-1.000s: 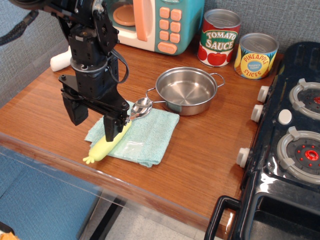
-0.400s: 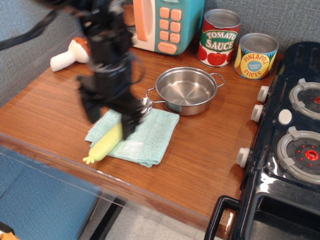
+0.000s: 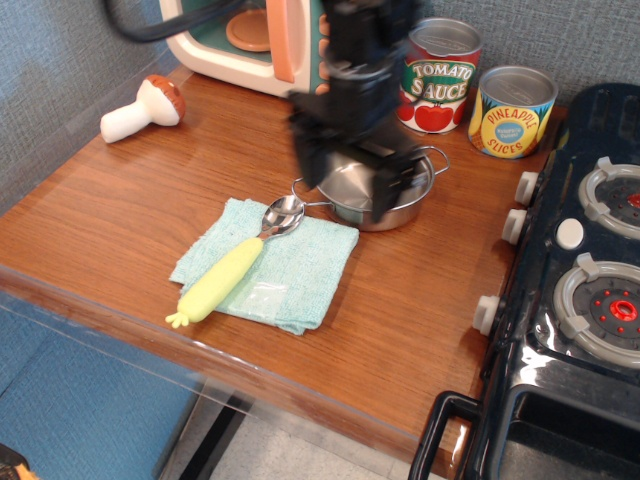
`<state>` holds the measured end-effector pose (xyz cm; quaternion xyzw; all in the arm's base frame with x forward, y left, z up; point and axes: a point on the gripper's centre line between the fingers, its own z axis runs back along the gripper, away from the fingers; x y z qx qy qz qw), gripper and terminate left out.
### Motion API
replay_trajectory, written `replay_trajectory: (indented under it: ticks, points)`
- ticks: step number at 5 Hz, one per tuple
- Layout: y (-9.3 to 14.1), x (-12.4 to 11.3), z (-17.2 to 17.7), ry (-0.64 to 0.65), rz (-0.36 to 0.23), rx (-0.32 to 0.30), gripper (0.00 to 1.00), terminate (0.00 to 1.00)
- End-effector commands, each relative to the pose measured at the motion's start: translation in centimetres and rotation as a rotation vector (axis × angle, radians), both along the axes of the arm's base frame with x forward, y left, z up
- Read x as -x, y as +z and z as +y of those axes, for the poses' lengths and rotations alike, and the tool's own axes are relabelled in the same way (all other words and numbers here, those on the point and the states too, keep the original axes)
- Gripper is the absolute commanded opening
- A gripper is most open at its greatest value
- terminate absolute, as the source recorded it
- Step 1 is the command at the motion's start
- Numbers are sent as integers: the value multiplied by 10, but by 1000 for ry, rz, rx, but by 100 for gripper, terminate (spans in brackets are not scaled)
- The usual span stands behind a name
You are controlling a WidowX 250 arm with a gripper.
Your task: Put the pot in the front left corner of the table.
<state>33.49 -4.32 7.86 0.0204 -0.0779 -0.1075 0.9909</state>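
The tabletop [image 3: 120,210] fills most of the view, brown wood grain with a glossy rounded front edge running down to the right. Along its right side stands a black toy stove [image 3: 575,300] with grey burner rings and white knobs. At the back left is a toy microwave [image 3: 265,45] in cream, teal and orange.

The dark robot arm comes in from the top and is blurred; its gripper [image 3: 352,182] hangs over the pot [image 3: 378,192] with two dark fingers pointing down, spread apart — one at the pot's left rim, one over its bowl. It has hold of nothing that can be seen, though whether the fingers touch the steel cannot be told through the blur.

The pot sits toward the back middle of the tabletop, well away from the front left corner, its right loop handle showing past the arm. Behind it, against the wall, stand a tomato sauce can [image 3: 440,75] and a pineapple slices can [image 3: 512,110], side by side.

In front and left of the pot lies a pale green cloth [image 3: 300,275], and across it a spoon [image 3: 232,270] with a yellow handle and a metal bowl, the bowl close to the pot's left handle. A toy mushroom [image 3: 142,108] lies on its side near the back left edge.
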Motion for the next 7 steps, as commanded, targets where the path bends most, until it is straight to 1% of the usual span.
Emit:
replay_trajectory:
  ticks: [1, 2, 3, 4, 5, 6, 7]
  points:
    - [-15, -41, -29, -5, -23, -16, 100, 0]
    - [-37, -47, -31, -11, 16, -30, 100, 0]
    - [-48, -49, -29, 7, 27, -27, 100, 0]
    - [-45, -50, -25, -1, 12, 6, 0, 0]
    - [-29, -57, -18, 3, -19, 15, 0, 0]
    - [-4, -70, -3, 24, -68, 23, 0, 0]
    - [40, -60, 24, 60, -174, 31, 0, 0]
